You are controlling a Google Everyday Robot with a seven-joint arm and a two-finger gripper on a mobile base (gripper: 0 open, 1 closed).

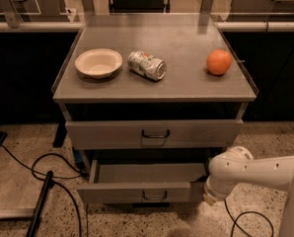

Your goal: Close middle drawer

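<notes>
The middle drawer [142,191] is a grey metal tray pulled out low on the cabinet. Its shallow inside shows, and a small dark U-shaped handle [154,196] sits on its low front panel. My gripper [209,196] is at the end of the white arm [250,172], low at the drawer's right front corner, right against the end of the front panel. Its tip is turned away from view.
Above it is another grey drawer front [154,133] with a dark handle. On the cabinet top [186,83] are a white bowl [98,62], a crushed can [147,65] and an orange [219,62]. Black cables [48,181] lie on the speckled floor at left.
</notes>
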